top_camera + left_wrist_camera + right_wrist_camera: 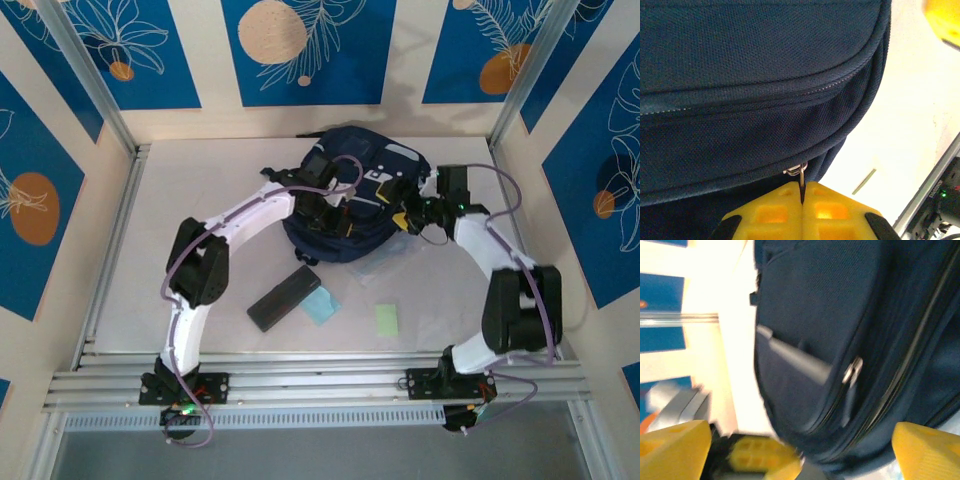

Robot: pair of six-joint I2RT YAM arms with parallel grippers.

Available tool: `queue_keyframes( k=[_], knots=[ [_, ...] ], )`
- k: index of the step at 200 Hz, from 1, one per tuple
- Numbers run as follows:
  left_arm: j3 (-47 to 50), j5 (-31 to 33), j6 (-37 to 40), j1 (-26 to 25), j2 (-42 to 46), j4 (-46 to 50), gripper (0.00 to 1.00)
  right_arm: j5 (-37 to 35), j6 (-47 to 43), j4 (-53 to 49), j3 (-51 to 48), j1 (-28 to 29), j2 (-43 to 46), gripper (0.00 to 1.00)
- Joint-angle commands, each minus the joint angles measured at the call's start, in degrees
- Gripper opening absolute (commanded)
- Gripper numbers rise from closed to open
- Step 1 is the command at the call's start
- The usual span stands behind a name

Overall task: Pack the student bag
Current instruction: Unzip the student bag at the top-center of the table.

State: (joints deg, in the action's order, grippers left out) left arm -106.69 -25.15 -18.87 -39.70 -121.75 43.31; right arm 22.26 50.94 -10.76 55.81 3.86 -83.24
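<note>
Left jaws clamped shut on student bag zipper pull. Right jaws spread wide, bag side between them (blurry, contact unclear). Bag sits back-centre on surface, bare room left.

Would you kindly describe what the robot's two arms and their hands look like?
The left arm and right arm have white links, bulky black joint housings and lilac cables looping alongside. The left hand and right hand carry blocky yellow fingers; the left's show square moulded recesses.
</note>
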Motion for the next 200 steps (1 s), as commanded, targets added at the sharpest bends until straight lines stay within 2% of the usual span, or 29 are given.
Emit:
queue_keyframes(
  k=[1,20,47,62,68,74,84,87,114,157,200],
  knots=[
    [-3.3,-3.6,-1.9,-0.7,-0.6,-0.9,0.0,1.2,6.1,2.0,-6.5,1.0,4.3,0.96],
    [-3.3,-3.4,-2.0,-1.0,0.2,-1.0,0.0,0.2,11.2,8.4,-11.0,2.2,4.9,0.96],
    [-2.0,-3.6,-2.5,-1.7,2.1,-2.1,0.0,-1.1,15.2,14.3,-11.1,4.8,0.3,0.94],
    [-0.5,-4.3,-3.3,-2.1,3.2,-3.5,0.0,-3.1,16.6,17.1,-10.1,6.6,-3.6,0.87],
    [0.0,-4.7,-3.4,-2.3,3.5,-3.9,0.0,-3.6,17.1,19.1,-9.8,7.0,-5.3,0.78],
    [0.5,-4.8,-3.4,-2.3,3.7,-4.0,0.0,-3.6,17.6,21.6,-9.7,7.4,-6.8,0.61],
    [1.5,-4.1,-3.1,-2.3,4.3,-3.8,0.0,-3.7,18.4,24.3,-9.4,7.5,-9.0,0.11],
    [1.9,-3.6,-2.9,-2.3,4.5,-3.8,0.0,-3.7,18.5,24.6,-9.2,7.5,-9.5,0.0],
    [6.6,2.6,-0.9,0.8,6.6,-3.8,0.0,-3.0,14.4,23.7,-9.0,7.7,-8.9,0.0],
    [10.2,13.4,6.5,9.5,6.6,-0.2,0.0,-1.2,3.6,11.6,-7.3,7.7,-3.1,0.0],
    [12.3,21.1,9.0,17.8,7.1,-3.3,0.0,4.1,-6.0,1.7,-3.6,6.8,-1.7,0.0]
  ],
)
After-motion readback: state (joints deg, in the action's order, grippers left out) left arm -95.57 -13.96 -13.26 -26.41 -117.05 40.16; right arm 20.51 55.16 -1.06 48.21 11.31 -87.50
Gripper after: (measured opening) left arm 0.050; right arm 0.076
